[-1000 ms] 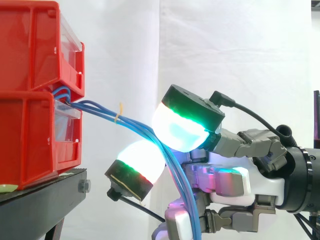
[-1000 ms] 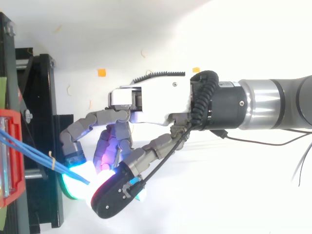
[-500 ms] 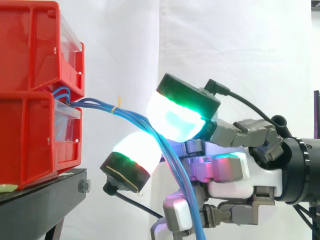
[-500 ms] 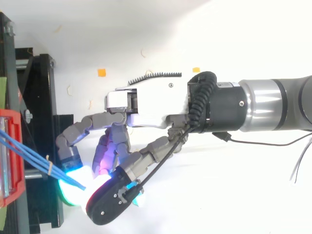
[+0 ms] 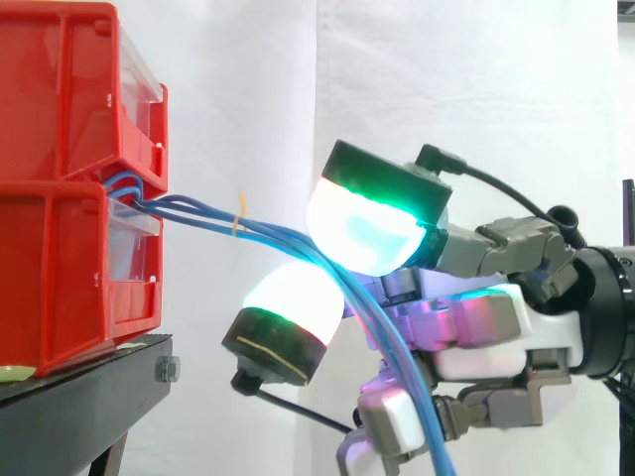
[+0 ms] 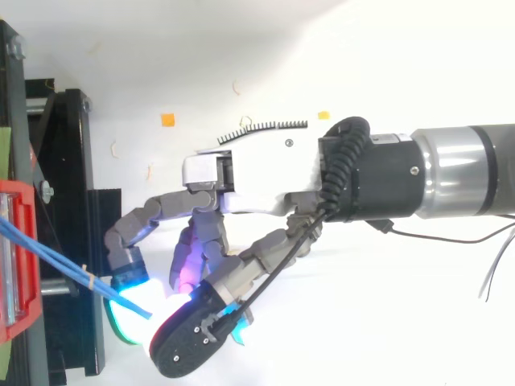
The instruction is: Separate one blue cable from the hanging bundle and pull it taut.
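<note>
A bundle of blue cables [image 5: 198, 210] leaves the gap between the two stacked red bins [image 5: 60, 278], held together by a yellow tie [image 5: 238, 213]. It runs right, then bends down through my hand [image 5: 476, 322]. My fingers are curled round the bundle, which passes between a glowing white-green fingertip pad [image 5: 367, 233] above and another pad [image 5: 293, 307] below. In the top view the cables [image 6: 56, 259] stretch from the red bin [image 6: 20, 201] to my hand [image 6: 257, 173], whose fingers curl down and to the left. How many strands lie inside the grip is hidden by the pads.
The bins rest on a black stand [image 5: 79, 397] at the left, seen from above as a black frame [image 6: 76, 161]. A white curtain hangs behind. Small orange markers [image 6: 168, 120] lie on the white floor.
My hand first shifted left toward the bins, then drew back to the right. The cables now run a little straighter from the bin, and the yellow tie moved with them.
</note>
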Controlling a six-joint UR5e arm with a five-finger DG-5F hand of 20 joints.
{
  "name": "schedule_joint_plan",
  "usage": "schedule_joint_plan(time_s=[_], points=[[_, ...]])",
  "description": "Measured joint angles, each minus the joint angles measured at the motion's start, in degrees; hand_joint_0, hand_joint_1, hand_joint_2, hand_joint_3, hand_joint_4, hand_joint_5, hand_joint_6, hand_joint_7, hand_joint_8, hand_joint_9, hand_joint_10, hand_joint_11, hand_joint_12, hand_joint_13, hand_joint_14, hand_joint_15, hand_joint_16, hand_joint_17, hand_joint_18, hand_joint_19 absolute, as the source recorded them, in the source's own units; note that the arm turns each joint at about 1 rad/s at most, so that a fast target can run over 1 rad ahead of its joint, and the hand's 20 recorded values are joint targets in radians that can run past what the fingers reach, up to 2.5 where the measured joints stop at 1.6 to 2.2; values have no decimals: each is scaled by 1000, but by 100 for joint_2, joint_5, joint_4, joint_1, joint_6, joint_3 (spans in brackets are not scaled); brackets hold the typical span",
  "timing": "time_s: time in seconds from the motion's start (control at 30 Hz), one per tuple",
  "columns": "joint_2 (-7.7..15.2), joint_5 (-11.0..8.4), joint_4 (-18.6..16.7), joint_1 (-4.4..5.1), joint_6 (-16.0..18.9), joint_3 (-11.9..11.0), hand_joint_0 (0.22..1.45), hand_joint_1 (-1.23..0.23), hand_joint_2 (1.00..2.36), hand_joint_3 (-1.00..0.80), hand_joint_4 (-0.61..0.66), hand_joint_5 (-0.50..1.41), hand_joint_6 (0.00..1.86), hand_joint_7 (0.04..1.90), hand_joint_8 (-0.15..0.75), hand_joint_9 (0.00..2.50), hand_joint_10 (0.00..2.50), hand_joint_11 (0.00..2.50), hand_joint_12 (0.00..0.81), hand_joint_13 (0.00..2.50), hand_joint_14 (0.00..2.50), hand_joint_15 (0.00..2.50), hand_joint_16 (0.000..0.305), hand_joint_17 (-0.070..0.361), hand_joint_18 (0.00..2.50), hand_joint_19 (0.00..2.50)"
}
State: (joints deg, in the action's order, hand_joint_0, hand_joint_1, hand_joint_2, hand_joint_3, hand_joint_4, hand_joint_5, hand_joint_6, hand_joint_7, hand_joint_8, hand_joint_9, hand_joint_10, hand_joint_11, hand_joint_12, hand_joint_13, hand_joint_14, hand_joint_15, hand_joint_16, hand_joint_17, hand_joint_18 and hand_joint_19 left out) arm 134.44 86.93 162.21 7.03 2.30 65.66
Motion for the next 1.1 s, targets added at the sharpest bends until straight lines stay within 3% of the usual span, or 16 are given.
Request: schedule_joint_plan(time_s=[0.3, 0.77, 0.97, 1.1], points=[[-171, -1, 466, 0, -11, -63, 743, -763, 1010, -377, 84, 133, 505, 1222, 107, 1801, 8, 185, 216, 1197, 16, 378, 46, 103, 854, 494], [-179, -45, 1323, 1, -55, -695, 728, -750, 1006, -432, 80, 131, 505, 1208, 116, 1803, 7, 167, 211, 1202, 16, 376, 45, 100, 858, 503], [-180, -61, 1434, 7, -78, -758, 515, -663, 1000, -500, 105, 135, 504, 1245, 129, 1879, 7, 175, 212, 1260, 14, 371, 49, 111, 911, 497], [-180, -67, 1438, 24, -80, -760, 455, -441, 1000, -500, 119, 137, 504, 1256, 138, 1886, 4, 101, 233, 1287, 12, 346, 56, 126, 940, 467]])
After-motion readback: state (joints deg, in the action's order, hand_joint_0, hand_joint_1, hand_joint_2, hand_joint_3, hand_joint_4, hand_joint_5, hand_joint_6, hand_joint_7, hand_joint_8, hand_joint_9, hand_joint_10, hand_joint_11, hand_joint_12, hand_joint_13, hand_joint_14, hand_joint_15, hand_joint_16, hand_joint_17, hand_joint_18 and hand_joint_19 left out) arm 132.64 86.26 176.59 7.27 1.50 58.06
